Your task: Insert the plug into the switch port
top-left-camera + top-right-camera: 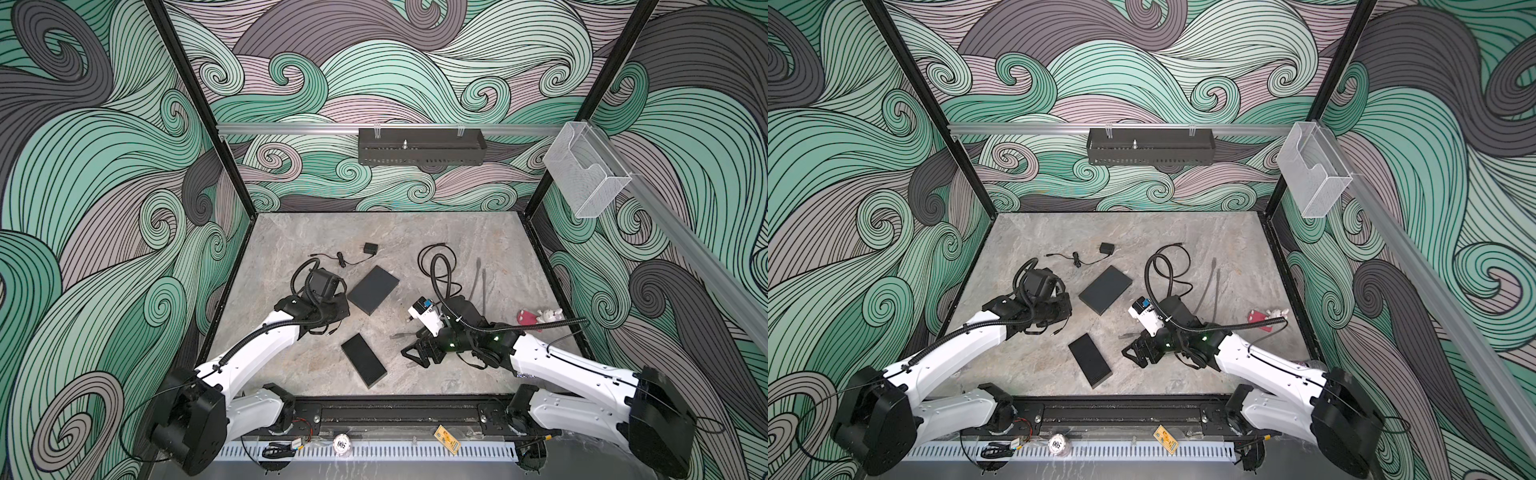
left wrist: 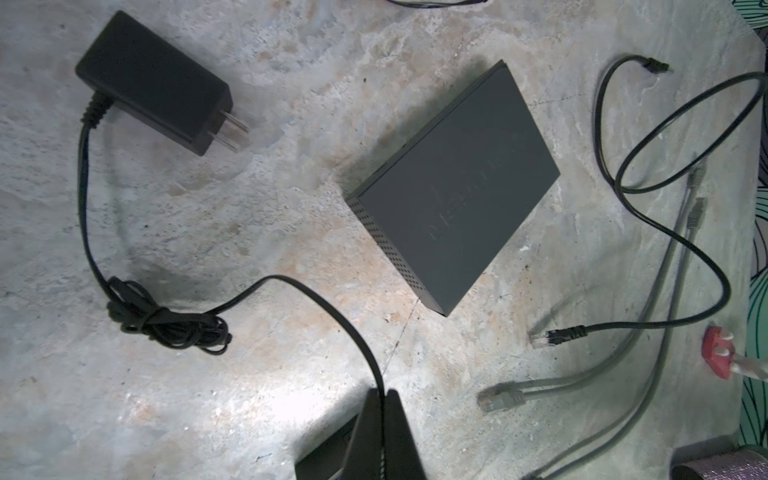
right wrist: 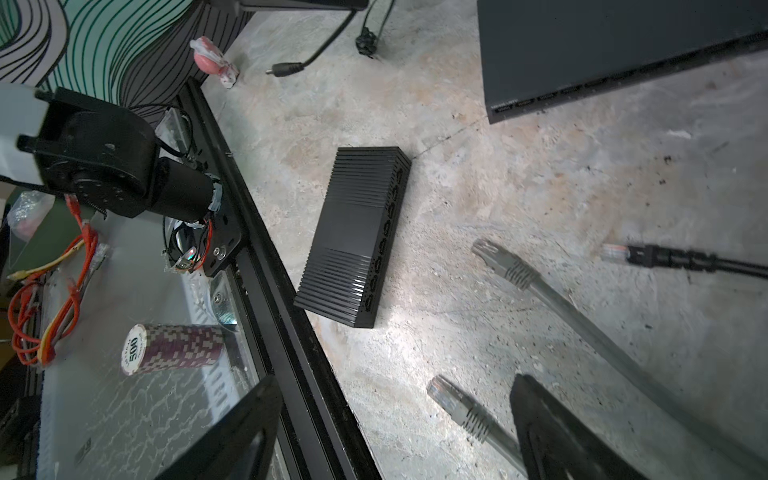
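Left claw (image 2: 383, 409) pinched shut on the black power cord (image 2: 278, 277), tips hidden beneath the left arm (image 1: 266, 345) in both top views; barrel plug (image 3: 286, 68) probably that cord's loose end. Right claw (image 3: 395, 380) spread wide and low over the bench (image 3: 498, 187), right arm (image 1: 552, 363) reaching inward, gray Ethernet plug (image 3: 457, 405) lying between the fingers (image 3: 552, 428), near the ribbed switch (image 3: 353, 237).

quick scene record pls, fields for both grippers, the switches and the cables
left gripper: shut on power cable, near its barrel end
right gripper: open, over grey ethernet plug
ribbed switch: lying flat, no cable plugged in
smooth switch: lying flat, no cable plugged in
power adapter: lying loose, prongs bare
black ethernet plug: loose, beside the grey ones
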Robot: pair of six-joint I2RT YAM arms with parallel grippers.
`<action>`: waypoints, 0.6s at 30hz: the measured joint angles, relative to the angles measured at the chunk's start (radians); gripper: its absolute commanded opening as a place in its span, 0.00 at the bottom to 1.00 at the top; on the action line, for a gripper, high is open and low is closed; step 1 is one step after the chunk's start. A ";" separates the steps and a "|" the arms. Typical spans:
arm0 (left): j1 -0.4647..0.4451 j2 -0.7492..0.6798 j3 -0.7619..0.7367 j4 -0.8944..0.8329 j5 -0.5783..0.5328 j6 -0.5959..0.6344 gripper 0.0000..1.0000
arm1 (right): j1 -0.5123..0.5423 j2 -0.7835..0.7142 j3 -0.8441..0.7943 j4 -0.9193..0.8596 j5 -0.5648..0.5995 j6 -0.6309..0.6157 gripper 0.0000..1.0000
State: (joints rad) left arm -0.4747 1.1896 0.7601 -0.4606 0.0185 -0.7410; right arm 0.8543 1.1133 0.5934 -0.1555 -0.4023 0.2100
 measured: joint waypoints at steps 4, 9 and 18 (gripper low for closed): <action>0.000 0.033 0.024 0.014 0.027 0.002 0.00 | 0.003 0.013 0.001 0.013 -0.011 -0.019 0.78; 0.000 0.076 0.037 0.023 0.054 0.014 0.00 | 0.018 0.054 0.007 0.015 -0.013 -0.037 0.76; 0.000 0.125 0.076 0.033 0.072 0.048 0.00 | 0.035 0.067 0.021 0.005 0.022 -0.048 0.90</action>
State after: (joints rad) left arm -0.4747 1.3144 0.8356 -0.4278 0.0910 -0.6933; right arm 0.8890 1.1801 0.6140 -0.1505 -0.3805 0.1623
